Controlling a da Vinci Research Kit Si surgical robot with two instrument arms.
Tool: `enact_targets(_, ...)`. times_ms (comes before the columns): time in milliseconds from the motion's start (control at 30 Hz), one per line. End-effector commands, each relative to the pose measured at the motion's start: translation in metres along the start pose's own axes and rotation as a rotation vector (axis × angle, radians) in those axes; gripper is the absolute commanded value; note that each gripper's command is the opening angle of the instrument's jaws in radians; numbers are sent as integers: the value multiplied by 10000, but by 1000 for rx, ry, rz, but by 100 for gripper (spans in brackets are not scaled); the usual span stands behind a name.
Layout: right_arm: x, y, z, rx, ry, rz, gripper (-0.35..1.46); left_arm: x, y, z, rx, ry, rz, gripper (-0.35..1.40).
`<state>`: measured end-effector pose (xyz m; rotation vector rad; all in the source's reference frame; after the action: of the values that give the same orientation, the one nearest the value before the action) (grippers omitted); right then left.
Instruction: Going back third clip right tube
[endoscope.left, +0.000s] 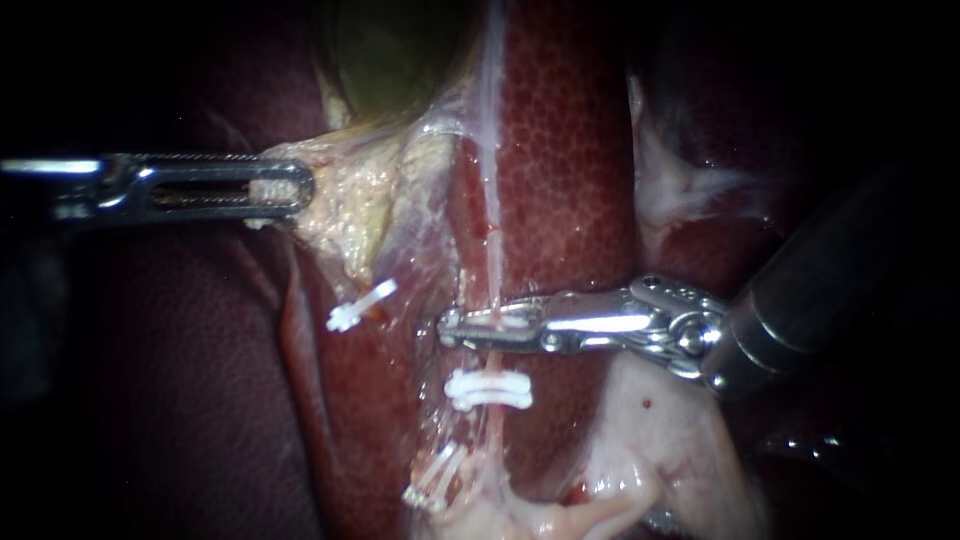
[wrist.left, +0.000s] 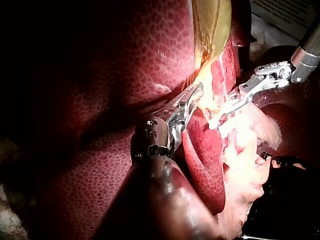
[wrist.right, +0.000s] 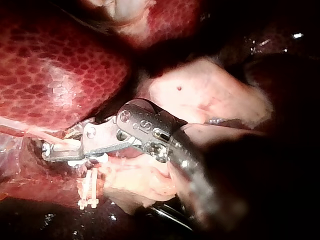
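Note:
My right instrument (endoscope.left: 447, 328) comes in from the right and lies across the right tube (endoscope.left: 491, 190), a thin pale strand running down over the liver (endoscope.left: 570, 150). Its jaws are shut on a white clip (endoscope.left: 503, 323) that sits on that tube. Two more white clips mark the same tube lower down, one (endoscope.left: 488, 389) just under the jaws and one (endoscope.left: 435, 480) further down. Another white clip (endoscope.left: 361, 305) sits on the left tube. My left instrument (endoscope.left: 297, 188) is shut on pale fatty tissue (endoscope.left: 345, 195) below the greenish gallbladder (endoscope.left: 390, 50), holding it to the left.
Pale fatty tissue (endoscope.left: 650, 450) lies under my right instrument's shaft. Dark liver (endoscope.left: 150, 380) fills the left side. In the right wrist view a double white clip (wrist.right: 90, 192) lies just below the jaws (wrist.right: 48, 149).

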<state>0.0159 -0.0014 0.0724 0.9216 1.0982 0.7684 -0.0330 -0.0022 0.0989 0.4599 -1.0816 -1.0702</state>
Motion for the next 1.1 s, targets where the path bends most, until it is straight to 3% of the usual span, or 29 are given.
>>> enact_targets(33, 0, 0, 0, -1, 0, -1, -35, 0, 0, 0, 0, 0, 0, -35)
enact_targets(333, -1, 0, 3, 11, -7, 5, -35, 0, 0, 0, 0, 0, 0, -35)
enact_targets(367, -1, 1, 5, 10, -6, 10, -21, 0, 0, 0, 0, 0, 0, -35)
enact_targets(467, 0, 4, 9, 7, -14, -131, 20, 0, 0, 0, 0, 0, 0, -35)
enact_targets(567, 4, 8, 10, -24, -8, -218, 46, 0, 0, 0, 0, 0, 0, -35)
enact_targets(667, 7, 11, 8, -92, 14, -281, 57, 0, 0, 0, 0, 0, 0, -35)
enact_targets(733, 10, 12, 5, -126, 23, -313, 60, 0, 0, 0, 0, 0, 0, -35)
enact_targets(1100, 21, 3, -47, -113, 7, -392, 60, 1, 0, 0, 0, 0, 0, -35)
